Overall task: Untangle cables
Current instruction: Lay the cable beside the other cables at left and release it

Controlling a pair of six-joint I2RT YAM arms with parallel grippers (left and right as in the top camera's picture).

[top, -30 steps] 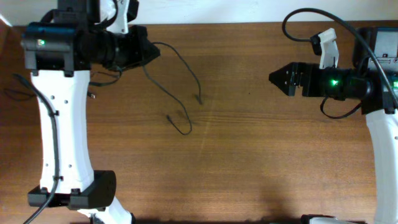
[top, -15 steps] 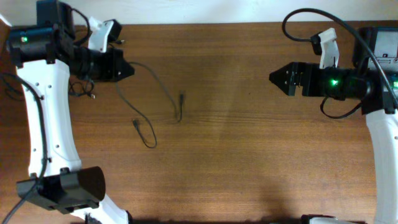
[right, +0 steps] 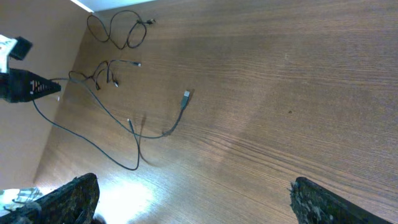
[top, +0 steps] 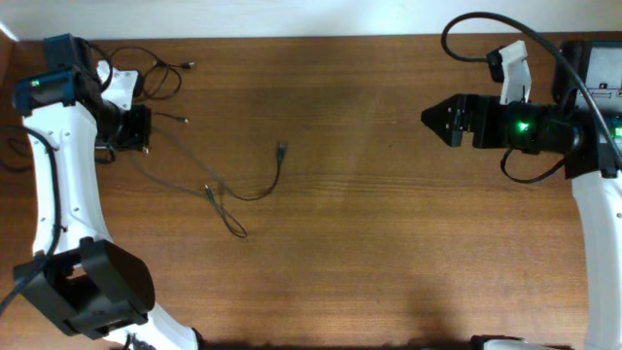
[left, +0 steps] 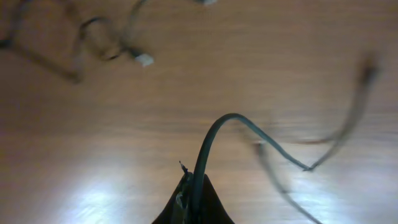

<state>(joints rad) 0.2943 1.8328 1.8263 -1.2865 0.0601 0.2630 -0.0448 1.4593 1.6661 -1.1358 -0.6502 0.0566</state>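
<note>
**Cables (top: 225,193): thin black cords, left half of wood counter (top: 389,253)**

1. Hairpin loop (top: 237,231), lower left of centre in the overhead view. Its long axis runs diagonally from upper left to lower right, and its free end (top: 207,189) points toward the frame's top.
2. Plug (top: 281,149), left of centre, pointing at the top edge. Its strand drops, bends left, then runs on a long diagonal toward the upper left.
3. Left tool (top: 144,128), left edge of the frame, tips facing frame right. It is clenched on one cable (left: 214,134), which rises from the pinched tips in the wrist view and arcs right.
4. Right tool (top: 432,121), right side of the frame, tips facing frame left. It is released, with fingers spread wide, well apart from every cord.
5. Coil (top: 155,76), top left corner by the far edge, lying in loose loops. One small plug end (top: 190,65) points right.
</note>
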